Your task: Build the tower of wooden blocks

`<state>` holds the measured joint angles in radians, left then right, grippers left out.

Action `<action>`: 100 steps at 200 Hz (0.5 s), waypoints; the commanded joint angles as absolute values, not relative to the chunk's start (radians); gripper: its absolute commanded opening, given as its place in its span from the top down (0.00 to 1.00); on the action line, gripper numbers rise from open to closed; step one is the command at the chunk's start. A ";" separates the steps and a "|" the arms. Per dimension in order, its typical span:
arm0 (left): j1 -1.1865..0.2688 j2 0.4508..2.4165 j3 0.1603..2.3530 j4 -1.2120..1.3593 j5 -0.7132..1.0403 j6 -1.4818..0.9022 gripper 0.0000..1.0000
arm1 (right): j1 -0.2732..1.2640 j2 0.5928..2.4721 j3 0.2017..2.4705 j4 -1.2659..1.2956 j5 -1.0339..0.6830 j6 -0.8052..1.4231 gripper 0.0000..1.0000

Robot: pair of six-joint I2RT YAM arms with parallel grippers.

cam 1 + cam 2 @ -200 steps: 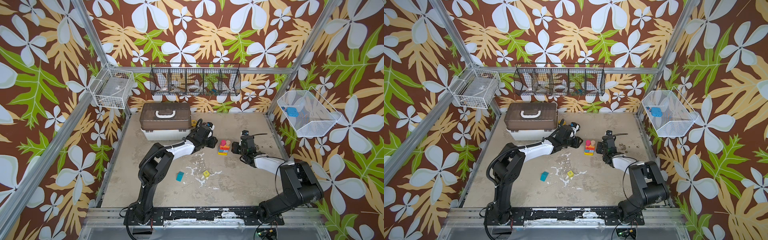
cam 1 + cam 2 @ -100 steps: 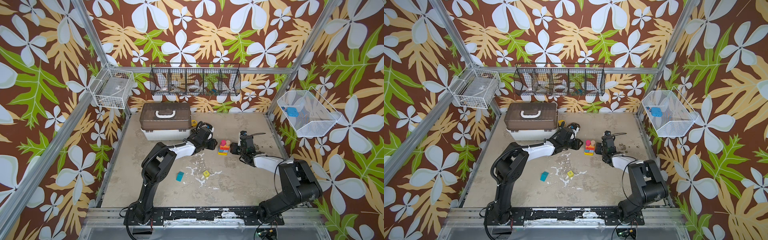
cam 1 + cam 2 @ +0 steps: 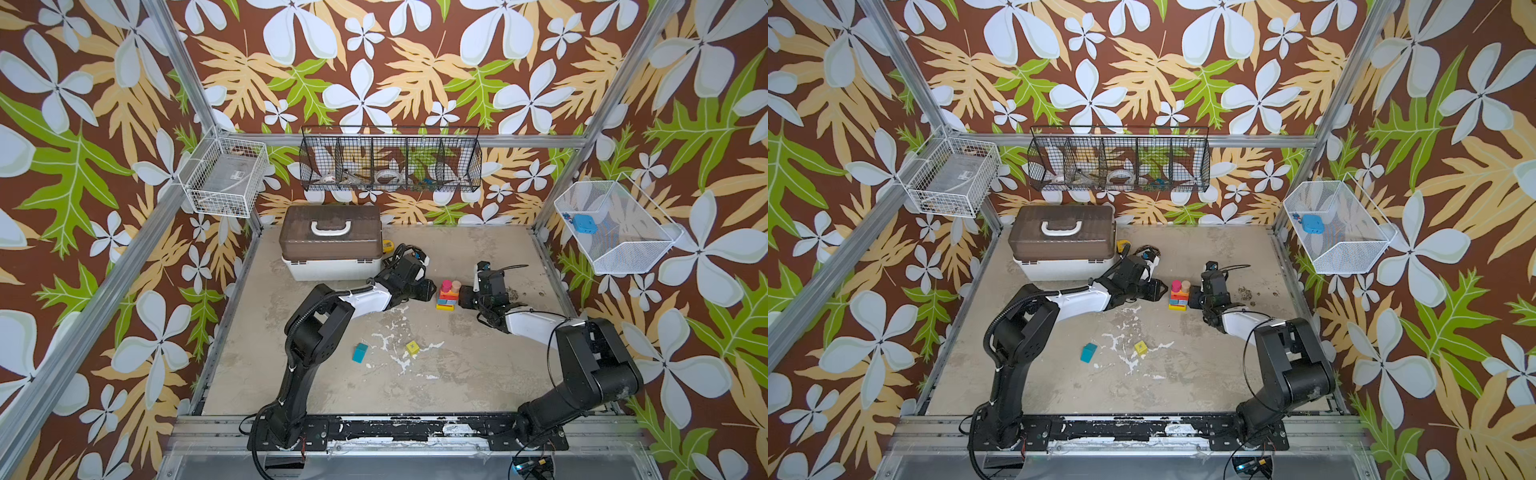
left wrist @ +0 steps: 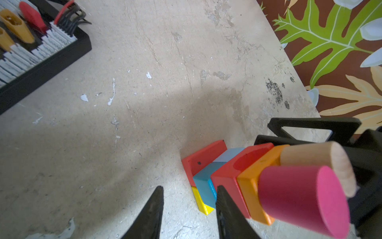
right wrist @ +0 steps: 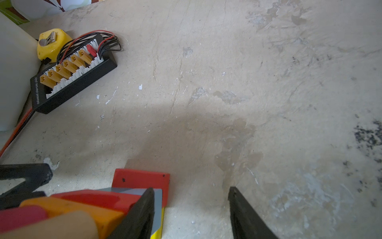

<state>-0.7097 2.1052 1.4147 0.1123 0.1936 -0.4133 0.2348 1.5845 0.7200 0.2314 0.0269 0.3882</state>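
**Two loose blocks remain; the tower looks mostly built**

In both top views the tower [image 3: 448, 296] stands a little right of the middle of the frame. It has a yellow base, red and blue layers and an orange bar, with a pink cylinder [image 3: 446, 285] and a tan cylinder [image 3: 456, 286] side by side on top. I judge that most of the work is done. A teal block [image 3: 360, 352] and a yellow cube [image 3: 412, 347] lie loose, lower and left of centre, and seem to be what is left.

The left gripper [image 4: 190, 188] and the right gripper [image 5: 191, 188] flank the tower closely. The jaws of each stand apart with nothing between them. One finger of each is just beside the stack; I cannot tell if it touches.

The floor toward the lower frame is free. The brown-lidded case [image 3: 330, 237] and the connector board [image 5: 72, 74] sit at upper left, well apart from the tower. A careless sideways move could knock over the cylinders.
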 commanded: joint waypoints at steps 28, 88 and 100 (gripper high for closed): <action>-0.709 2.111 1.430 0.135 0.210 -0.420 0.56 | 0.239 1.586 0.728 0.226 0.027 0.378 0.42; -0.708 2.113 1.436 0.131 0.217 -0.421 0.56 | 0.241 1.590 0.730 0.225 0.027 0.376 0.42; -0.708 2.114 1.437 0.131 0.219 -0.422 0.56 | 0.244 1.591 0.732 0.224 0.028 0.374 0.42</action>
